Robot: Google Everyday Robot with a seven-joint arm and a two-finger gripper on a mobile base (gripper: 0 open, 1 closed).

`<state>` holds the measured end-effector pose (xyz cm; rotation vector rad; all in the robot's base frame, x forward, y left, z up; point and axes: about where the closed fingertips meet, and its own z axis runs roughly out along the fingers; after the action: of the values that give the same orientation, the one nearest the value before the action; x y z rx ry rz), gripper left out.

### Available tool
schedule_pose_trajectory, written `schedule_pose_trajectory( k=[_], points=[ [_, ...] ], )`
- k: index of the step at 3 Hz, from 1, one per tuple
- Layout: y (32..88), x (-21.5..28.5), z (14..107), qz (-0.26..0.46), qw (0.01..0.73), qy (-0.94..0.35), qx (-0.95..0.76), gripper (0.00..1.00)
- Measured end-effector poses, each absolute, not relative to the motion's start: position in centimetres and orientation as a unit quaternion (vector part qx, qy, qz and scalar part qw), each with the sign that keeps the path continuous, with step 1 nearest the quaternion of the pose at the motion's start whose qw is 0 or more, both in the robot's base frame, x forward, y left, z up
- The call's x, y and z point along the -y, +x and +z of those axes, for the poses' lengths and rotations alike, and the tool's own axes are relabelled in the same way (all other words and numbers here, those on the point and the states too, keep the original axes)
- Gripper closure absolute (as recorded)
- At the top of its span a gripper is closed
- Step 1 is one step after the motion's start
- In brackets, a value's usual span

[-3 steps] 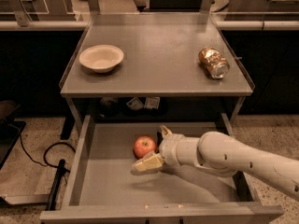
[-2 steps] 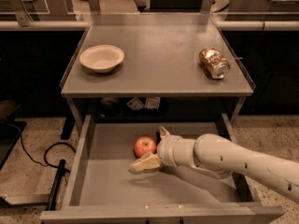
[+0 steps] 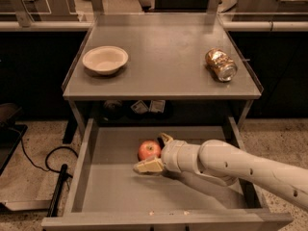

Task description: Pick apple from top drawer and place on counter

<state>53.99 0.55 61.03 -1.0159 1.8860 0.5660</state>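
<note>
The red apple lies on the flat grey bottom of the open top drawer, near its middle back. My gripper reaches in from the right, open, with one cream finger in front of the apple and the other behind it. The fingers stand around the apple, not closed on it. The counter is the grey tabletop above the drawer.
A cream bowl sits on the counter's left side. A crushed gold-brown can lies on its right side. Small items sit on a dark shelf under the counter. A black cable lies on the floor to the left.
My gripper has crept slightly left so its fingers reach further around the apple. The apple, bowl and can have not moved.
</note>
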Motion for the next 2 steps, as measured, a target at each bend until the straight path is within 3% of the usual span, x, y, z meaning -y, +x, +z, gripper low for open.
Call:
schedule_pose_trajectory(
  k=[2],
  points=[
    [53.98, -0.55, 61.05, 0.229, 0.447, -0.41, -0.762, 0.66]
  ],
)
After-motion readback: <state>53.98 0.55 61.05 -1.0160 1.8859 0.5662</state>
